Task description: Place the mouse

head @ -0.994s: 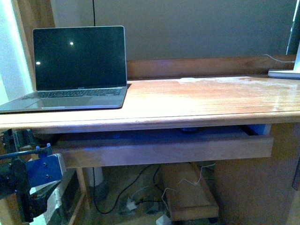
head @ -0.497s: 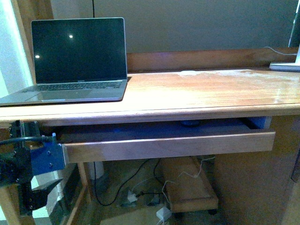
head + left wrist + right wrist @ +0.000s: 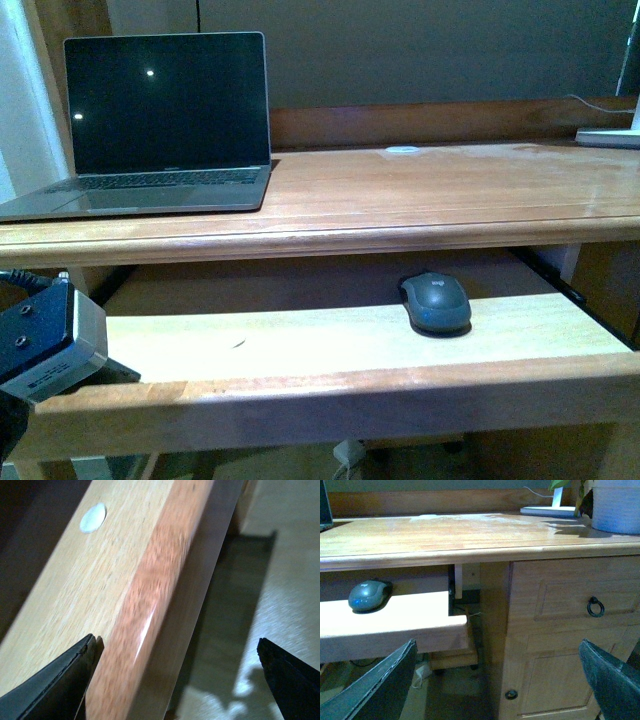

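Dim, bluish cast — glare on the shelf (image 3: 300, 340); left wrist view blurred.

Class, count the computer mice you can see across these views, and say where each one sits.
1. The small dark grey oval mouse lies on the pulled-out wooden tray under the wooden desktop, right of the tray's middle. Others could be hidden elsewhere.

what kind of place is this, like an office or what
Most likely a home office or study: a wooden desk carries an open laptop, a mouse sits on the pull-out tray beneath, and a drawer cabinet stands at the desk's side.
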